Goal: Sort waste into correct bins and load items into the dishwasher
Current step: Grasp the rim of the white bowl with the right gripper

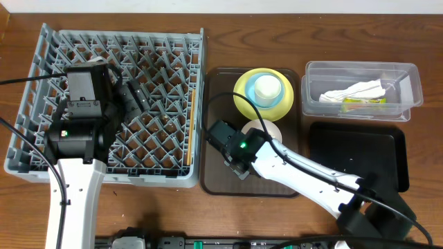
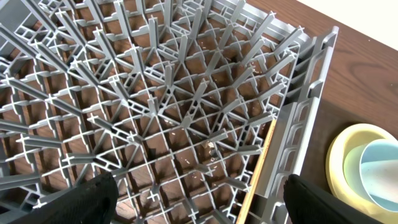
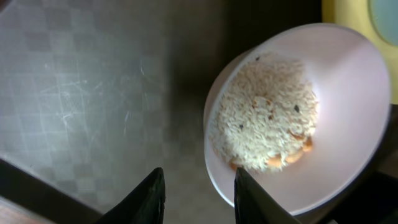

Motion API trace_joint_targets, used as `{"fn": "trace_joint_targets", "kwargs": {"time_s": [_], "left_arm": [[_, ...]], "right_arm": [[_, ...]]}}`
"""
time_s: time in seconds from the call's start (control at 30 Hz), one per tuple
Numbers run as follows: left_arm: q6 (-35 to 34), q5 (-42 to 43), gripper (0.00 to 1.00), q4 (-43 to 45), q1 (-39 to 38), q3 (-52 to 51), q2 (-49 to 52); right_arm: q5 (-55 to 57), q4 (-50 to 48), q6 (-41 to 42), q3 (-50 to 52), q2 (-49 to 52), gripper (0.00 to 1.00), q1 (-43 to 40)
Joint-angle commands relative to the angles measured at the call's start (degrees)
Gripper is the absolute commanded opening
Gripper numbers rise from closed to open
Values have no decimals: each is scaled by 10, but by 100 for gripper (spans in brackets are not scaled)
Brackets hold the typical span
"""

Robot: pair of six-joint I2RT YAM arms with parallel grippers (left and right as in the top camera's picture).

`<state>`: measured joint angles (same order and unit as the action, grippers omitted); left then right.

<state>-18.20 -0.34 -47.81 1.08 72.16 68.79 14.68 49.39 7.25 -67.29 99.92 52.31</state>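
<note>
The grey dish rack (image 1: 41, 138) fills the left side. A wooden chopstick (image 1: 193, 117) (image 2: 258, 180) lies along its right wall. My left gripper (image 1: 131, 93) (image 2: 202, 199) hangs wide open above the rack floor, holding nothing. The yellow plate (image 1: 243, 97) carries the light blue bowl (image 1: 266, 88). In front of it sits the white bowl (image 1: 268, 128) (image 3: 348, 143) with rice scraps (image 3: 261, 118) in it. My right gripper (image 1: 242, 144) (image 3: 199, 196) is open and straddles that bowl's near rim, with a gap on the outer side. Napkin (image 1: 356, 91) and wrapper (image 1: 363, 102) lie in the clear tub (image 1: 410, 76).
Plate and bowls stand on a dark brown serving tray (image 1: 221, 180) (image 3: 93, 93) between the rack and the bins. The glossy black tray (image 1: 356, 149) lies below the clear tub at the right. A few whitish specks (image 2: 211, 146) lie on the rack floor.
</note>
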Motion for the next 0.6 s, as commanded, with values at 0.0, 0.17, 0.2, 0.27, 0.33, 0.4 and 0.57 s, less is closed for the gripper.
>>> {"fn": "trace_joint_targets", "kwargs": {"time_s": [0.0, 0.17, 0.2, 0.27, 0.33, 0.4, 0.57], "left_arm": [[-1, -3, 88, -2, 2, 12, -3], [-1, -3, 88, -2, 2, 12, -3], [-1, -3, 88, -2, 2, 12, -3], [-1, -3, 88, -2, 2, 12, -3], [-1, -3, 88, -2, 2, 12, -3], [-1, -3, 88, -2, 2, 12, -3], [-1, -3, 88, -2, 2, 12, -3]], "right_arm": [[-2, -21, 4, 30, 2, 33, -22], [-1, -53, 4, 56, 2, 32, -25], [-1, -54, 4, 56, 2, 31, -25], [1, -55, 4, 57, 2, 28, -25], [1, -55, -3, 57, 2, 24, -25], [1, -53, -7, 57, 2, 17, -25], [1, -50, -6, 57, 2, 6, -25]]}}
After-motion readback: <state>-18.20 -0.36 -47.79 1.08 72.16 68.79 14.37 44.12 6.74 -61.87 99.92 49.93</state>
